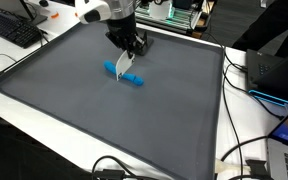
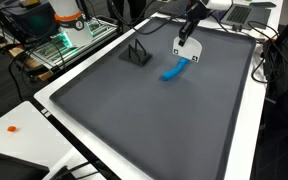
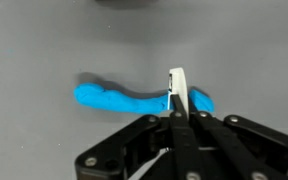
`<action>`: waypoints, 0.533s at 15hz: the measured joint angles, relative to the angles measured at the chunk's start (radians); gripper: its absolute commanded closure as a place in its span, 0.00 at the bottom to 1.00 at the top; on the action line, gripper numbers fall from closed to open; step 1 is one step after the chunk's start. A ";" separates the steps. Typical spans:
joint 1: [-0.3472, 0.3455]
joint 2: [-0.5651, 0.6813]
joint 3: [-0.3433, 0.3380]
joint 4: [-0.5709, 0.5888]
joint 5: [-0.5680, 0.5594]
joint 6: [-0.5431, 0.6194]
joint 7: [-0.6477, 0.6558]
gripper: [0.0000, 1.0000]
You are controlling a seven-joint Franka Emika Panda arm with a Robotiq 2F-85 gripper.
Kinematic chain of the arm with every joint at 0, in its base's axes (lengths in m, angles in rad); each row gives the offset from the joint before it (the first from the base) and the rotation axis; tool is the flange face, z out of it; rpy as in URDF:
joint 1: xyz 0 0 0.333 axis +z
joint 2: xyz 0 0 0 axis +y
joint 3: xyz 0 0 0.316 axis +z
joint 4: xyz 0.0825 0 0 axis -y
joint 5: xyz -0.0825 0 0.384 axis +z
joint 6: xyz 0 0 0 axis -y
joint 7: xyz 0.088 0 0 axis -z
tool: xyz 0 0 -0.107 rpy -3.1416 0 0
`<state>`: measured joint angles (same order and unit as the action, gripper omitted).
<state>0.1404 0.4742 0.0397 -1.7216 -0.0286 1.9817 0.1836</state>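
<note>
**Ana:** What are the robot's fingers (image 3: 187, 120) doing?

**Ben:** They are squeezed tight on a thin white piece (image 3: 177, 85).

**Ana:** Where is the blue thing (image 3: 119, 98)?

**Ben:** It lies flat on the gray mat (image 1: 64, 110) on the bench (image 1: 34, 130), right under the white piece, near one end. Nobody can tell if they touch.

**Ana:** Anything else?

**Ben:** A little black stand (image 2: 136, 53) sits nearby on the mat.

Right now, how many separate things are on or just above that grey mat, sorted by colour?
Blue: 1, a curved blue piece lying on the mat
White: 1, a flat white piece pinched in the gripper
Black: 1, a small black stand set apart from the other two
Total: 3
</note>
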 measured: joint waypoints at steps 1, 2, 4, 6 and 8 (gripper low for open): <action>0.000 0.007 0.000 0.003 -0.003 0.000 -0.001 0.99; 0.000 0.014 0.000 0.008 -0.005 0.001 -0.002 0.99; 0.000 0.029 0.000 0.016 -0.007 0.003 -0.005 0.99; 0.000 0.042 -0.001 0.022 -0.013 0.009 -0.007 0.99; 0.000 0.052 -0.002 0.023 -0.022 0.018 -0.008 0.99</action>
<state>0.1405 0.5262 0.0382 -1.6986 -0.0511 1.9999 0.1752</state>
